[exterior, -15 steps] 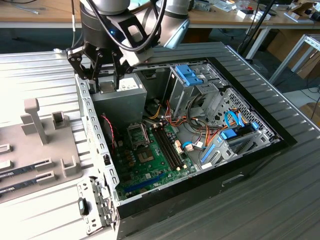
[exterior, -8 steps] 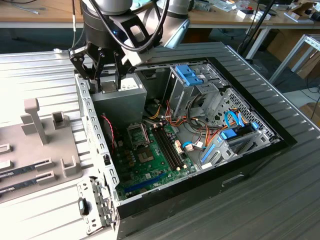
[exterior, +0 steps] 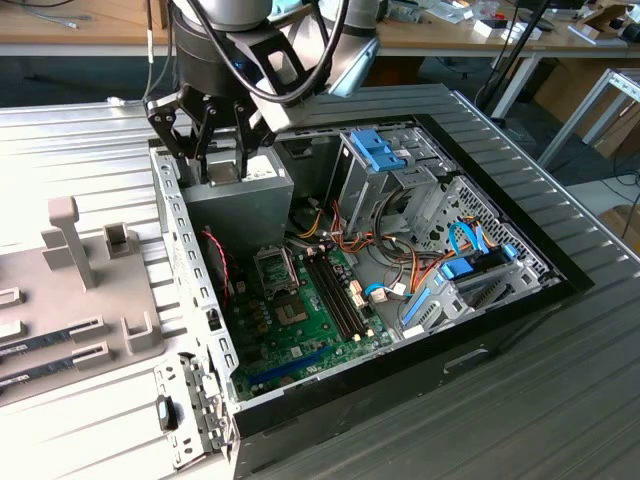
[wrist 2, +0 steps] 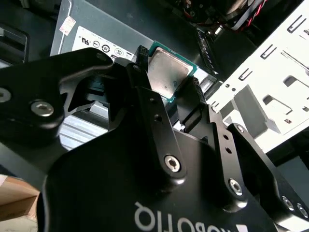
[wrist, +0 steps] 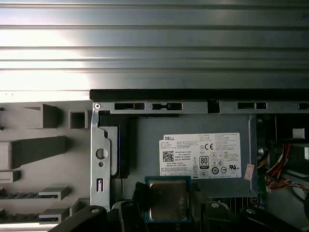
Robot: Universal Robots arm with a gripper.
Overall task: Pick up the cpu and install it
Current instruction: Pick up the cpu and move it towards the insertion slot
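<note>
one grey moulded fixture plate (exterior: 40,290) with blocky posts and slots, at the exterior view's left. one black angular gripper (exterior: 215,160) over the power supply (exterior: 235,205), a plain grey sheet-metal box with a white label, at the left end of the open computer case (exterior: 185,250). one cpu (wrist: 167,199), a small flat square with a dull silver lid on green edging. in both wrist views it is pinched at two opposite edges between the narrow-set fingers (wrist 2: 154,116), above the box's top; lifted or resting, cannot tell. one green motherboard (exterior: 300,310). one perforated metal drive cage (exterior: 400,190) with blue plastic latches, furthest right.
</note>
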